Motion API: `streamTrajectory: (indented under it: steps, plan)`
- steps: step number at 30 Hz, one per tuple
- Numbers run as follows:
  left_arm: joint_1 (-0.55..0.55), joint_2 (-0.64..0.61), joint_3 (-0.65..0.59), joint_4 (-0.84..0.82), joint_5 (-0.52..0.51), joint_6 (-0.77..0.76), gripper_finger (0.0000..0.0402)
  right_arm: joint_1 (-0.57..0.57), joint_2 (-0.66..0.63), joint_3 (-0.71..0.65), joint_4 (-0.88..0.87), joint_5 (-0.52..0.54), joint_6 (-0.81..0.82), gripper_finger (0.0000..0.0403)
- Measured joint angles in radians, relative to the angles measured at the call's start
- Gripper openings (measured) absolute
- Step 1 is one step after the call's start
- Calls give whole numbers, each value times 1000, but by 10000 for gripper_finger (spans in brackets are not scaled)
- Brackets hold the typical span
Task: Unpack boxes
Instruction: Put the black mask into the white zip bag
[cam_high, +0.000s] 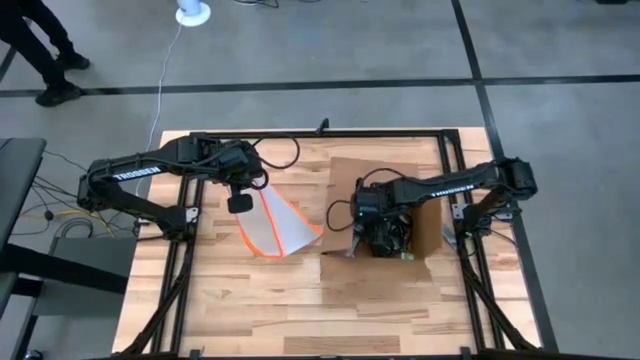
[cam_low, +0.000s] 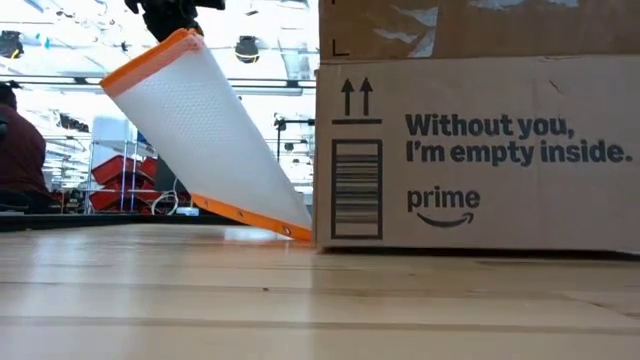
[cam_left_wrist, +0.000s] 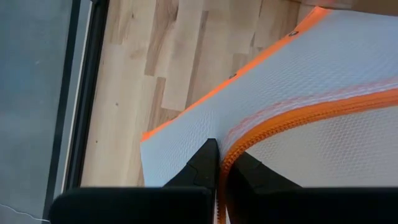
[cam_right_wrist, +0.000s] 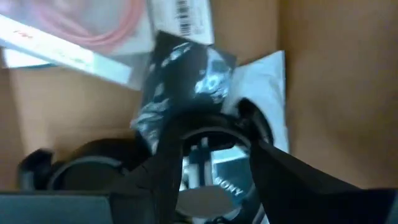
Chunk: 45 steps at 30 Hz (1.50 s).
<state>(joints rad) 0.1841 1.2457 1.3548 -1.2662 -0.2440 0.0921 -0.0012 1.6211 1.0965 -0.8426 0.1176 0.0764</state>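
Box: the brown box (cam_high: 400, 215) sits open on the worktop (cam_high: 300, 310).
Left gripper (cam_left_wrist: 217, 167): pinched on the pouch (cam_high: 275, 225) beside the box, holding it tilted.
Right gripper (cam_right_wrist: 208, 146): fingers apart, down inside the box, maybe reaching for headphones (cam_right_wrist: 211, 186).

I'm working in a lab or workshop hall: grey floor (cam_high: 400, 40) marked with black tape lines (cam_high: 300, 88), a black-framed wooden worktop (cam_high: 300, 300), ceiling lights, and red bins (cam_low: 125, 180) behind.

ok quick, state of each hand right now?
Left hand: shut on the orange-edged pouch, holding it tilted beside the box.
Right hand: open, inside the box over black headphones.
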Motion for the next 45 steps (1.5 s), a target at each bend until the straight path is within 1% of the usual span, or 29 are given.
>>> streamTrajectory:
  steps: [3, 6, 9, 11, 13, 16, 20, 23, 25, 26, 27, 28, 29, 31, 33, 36, 37, 39, 41, 45]
  plan:
    - [0, 0, 0, 0, 9, 1, 0, -13, -3, -25, -62, 22, 25, 170]
    - [0, 0, 0, 0, 17, 11, 0, -14, -3, -27, -139, 21, 30, 170]
    - [0, 0, 1, -2, 20, 20, 0, -2, -2, -28, -174, 18, 21, 170]
    - [0, 0, 1, -1, 20, 35, 0, 10, -1, -36, -172, 22, -14, 170]
    - [0, 0, 1, 0, 21, 42, 0, 20, -1, -51, -147, 44, -62, 170]
    - [0, 0, 1, 0, 22, 45, 0, 22, -2, -91, -58, 100, -119, 170]
    - [0, 0, 1, 1, 36, 45, 0, 12, -4, -134, 34, 127, -139, 170]
    - [0, 0, 1, 1, 45, 45, 0, 11, -5, -147, 73, 133, -142, 170]
    - [0, 0, 2, 1, 46, 44, 0, 10, -4, -153, 114, 90, -141, 168]
    - [0, 0, 2, 1, 46, 42, 0, 8, 3, -155, 144, 29, -137, 167]
    - [0, 0, 2, 2, 46, 41, 0, 8, 8, -156, 171, -8, -139, 164]
    - [0, 0, 2, 1, 48, 39, 0, 5, 9, -166, 205, -76, -137, 160]
    - [0, 0, 2, 1, 49, 38, 0, 2, 9, -181, 219, -118, -131, 153]
    - [0, 0, 2, 2, 49, 37, 0, 4, 8, -202, 231, -155, -121, 130]
    - [0, 0, 2, 0, 49, 34, 0, 11, 22, -212, 233, -141, -117, 93]
    - [-2, 0, 2, 0, 52, 27, 0, 11, 22, -222, 207, -134, -74, 25]
    - [-2, 0, 2, 1, 52, 28, 0, 12, 22, -222, 205, -132, -74, 13]
    - [-2, 0, 2, 1, 52, 29, 0, 15, 14, -216, 191, -121, -72, 7]
    - [-2, 0, 2, 0, 52, 28, 0, 15, 12, -185, 143, -110, -70, 2]
    - [-2, 0, 2, 0, 52, 27, 0, 15, 7, -58, 21, -60, -81, 0]
